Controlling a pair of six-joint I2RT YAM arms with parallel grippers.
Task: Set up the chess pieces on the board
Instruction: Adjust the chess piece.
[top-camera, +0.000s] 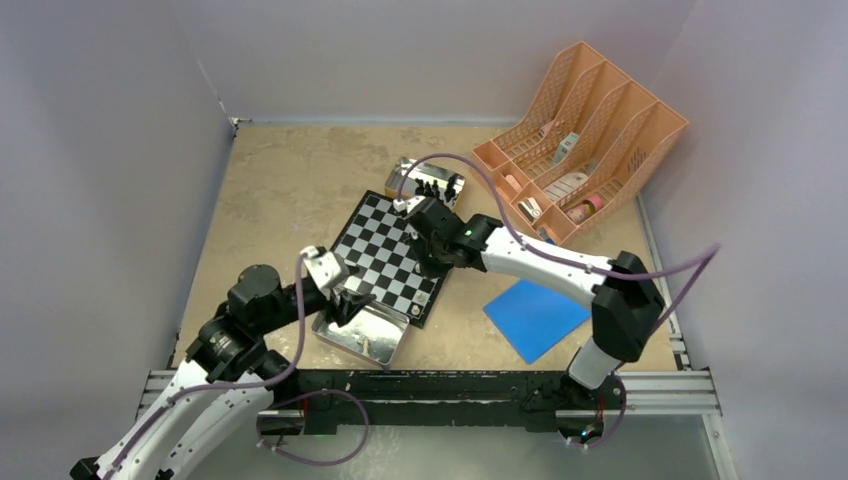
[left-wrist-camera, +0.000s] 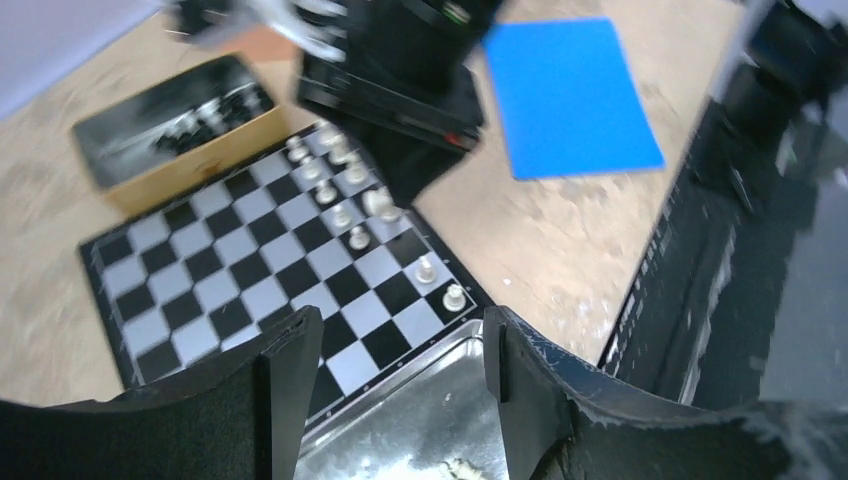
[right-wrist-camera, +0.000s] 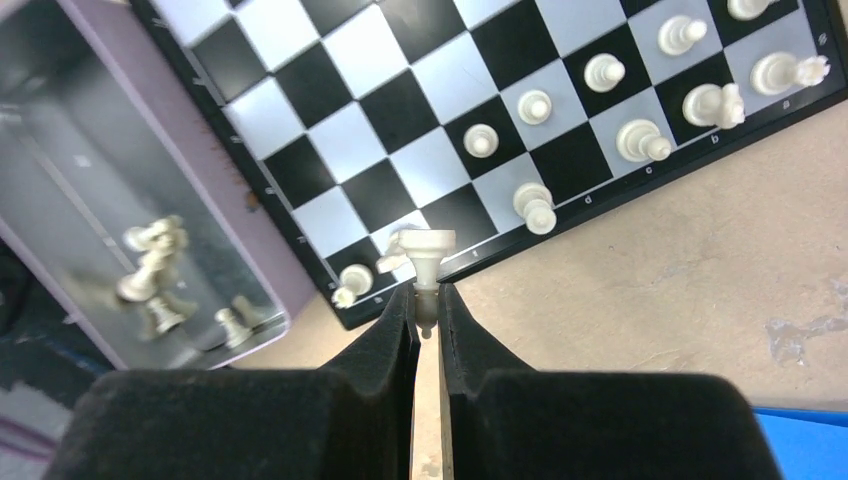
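The checkered board (top-camera: 380, 255) lies mid-table. Several cream-white pieces (right-wrist-camera: 617, 105) stand in two rows along one edge of it, also in the left wrist view (left-wrist-camera: 343, 213). My right gripper (right-wrist-camera: 427, 300) is shut on a cream-white piece (right-wrist-camera: 428, 250), held just off that edge near the board's corner; in the top view it (top-camera: 415, 215) hovers over the board's far right side. My left gripper (left-wrist-camera: 398, 340) is open and empty above the near shiny tin (left-wrist-camera: 400, 440), by the board's near corner (top-camera: 345, 298). Black pieces (left-wrist-camera: 205, 110) lie in the far tin.
The near tin (top-camera: 360, 338) holds a few loose cream-white pieces (right-wrist-camera: 150, 270). The far tin (top-camera: 425, 182) touches the board's back edge. A blue flat square (top-camera: 535, 318) lies right of the board. An orange file rack (top-camera: 580, 135) stands at the back right.
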